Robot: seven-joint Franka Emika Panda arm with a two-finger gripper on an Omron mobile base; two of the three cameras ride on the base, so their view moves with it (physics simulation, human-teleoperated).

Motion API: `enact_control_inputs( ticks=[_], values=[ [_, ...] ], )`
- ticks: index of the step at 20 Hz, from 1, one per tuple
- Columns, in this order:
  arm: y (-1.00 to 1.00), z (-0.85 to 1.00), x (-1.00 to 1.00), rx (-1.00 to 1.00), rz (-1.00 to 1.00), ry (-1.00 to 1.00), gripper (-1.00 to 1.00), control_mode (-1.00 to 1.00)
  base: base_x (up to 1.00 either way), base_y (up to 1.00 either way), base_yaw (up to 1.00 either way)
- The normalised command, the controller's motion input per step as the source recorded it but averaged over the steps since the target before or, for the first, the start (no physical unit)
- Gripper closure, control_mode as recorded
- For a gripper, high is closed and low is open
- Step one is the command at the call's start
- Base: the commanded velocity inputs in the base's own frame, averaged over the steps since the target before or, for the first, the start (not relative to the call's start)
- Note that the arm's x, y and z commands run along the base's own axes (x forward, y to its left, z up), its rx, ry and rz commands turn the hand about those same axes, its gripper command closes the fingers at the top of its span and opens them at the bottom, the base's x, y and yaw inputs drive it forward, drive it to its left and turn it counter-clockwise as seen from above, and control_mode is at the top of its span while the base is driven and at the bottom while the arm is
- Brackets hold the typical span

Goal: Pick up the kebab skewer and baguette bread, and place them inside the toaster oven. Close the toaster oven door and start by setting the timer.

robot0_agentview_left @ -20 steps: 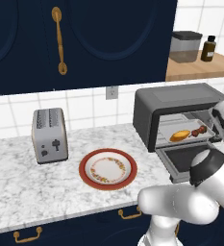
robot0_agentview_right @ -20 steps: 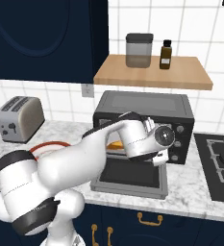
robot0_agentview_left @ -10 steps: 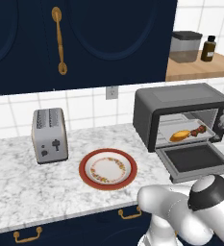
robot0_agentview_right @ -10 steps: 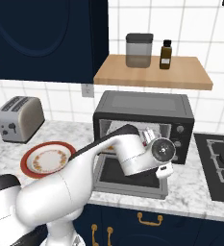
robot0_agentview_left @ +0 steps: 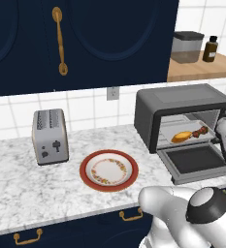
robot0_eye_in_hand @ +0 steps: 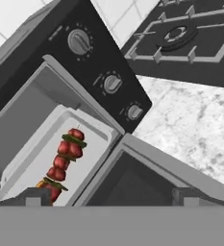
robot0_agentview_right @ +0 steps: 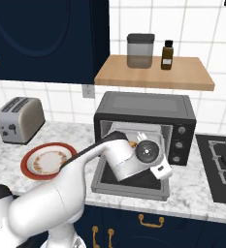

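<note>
Left to right on the marble tabletop (robot0_agentview_left: 17, 189): a silver two-slot toaster (robot0_agentview_left: 50, 136), a red-rimmed plate (robot0_agentview_left: 108, 170) with nothing on it, then the toaster oven (robot0_agentview_left: 185, 116) at the right end.

Task status:
- The baguette bread (robot0_agentview_left: 182, 137) lies on the tray inside the toaster oven, on the left part of the tray.
- The kebab skewer (robot0_eye_in_hand: 64, 160) lies on the same tray, just to the right of the loaf as the left base view shows it.
- Both placement steps therefore appear complete.
- The toaster oven door (robot0_agentview_left: 196, 161) is folded down flat in front of the cavity. Closing it is not yet done.
- The timer setting is judged not yet done; three knobs (robot0_eye_in_hand: 112, 83) sit on the side panel, with no finger on any of them.

Orientation: in the left base view the loaf and skewer form one line, long axes running roughly across the cavity, parallel to the door hinge. In the hand view the skewer runs diagonally, lower left to upper right, its far end pointing toward the knob panel.

End effector (robot0_eye_in_hand: 108, 196): its fingers stand wide apart with nothing between them, positioned over the lowered door near its right side.
</note>
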Motion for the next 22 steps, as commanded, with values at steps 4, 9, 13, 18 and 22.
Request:
enact_control_inputs(
  ticks=[4,9,13,18,22],
  values=[
    [0.07,-0.01,-0.18,-0.30,0.04,0.00,-1.00,-1.00,0.00,0.00,0.00],
    [0.21,0.00,-0.15,-0.28,0.14,0.00,-1.00,-1.00,0.00,0.00,0.00],
    [0.00,0.00,-0.10,-0.15,0.24,0.02,-1.00,-1.00,0.00,0.00,0.00],
    [0.13,-0.01,-0.01,-0.22,0.19,0.00,-1.00,-1.00,0.00,0.00,0.00],
    [0.49,0.02,-0.07,-0.19,0.10,0.03,-1.00,-1.00,0.00,0.00,0.00]
  ],
)
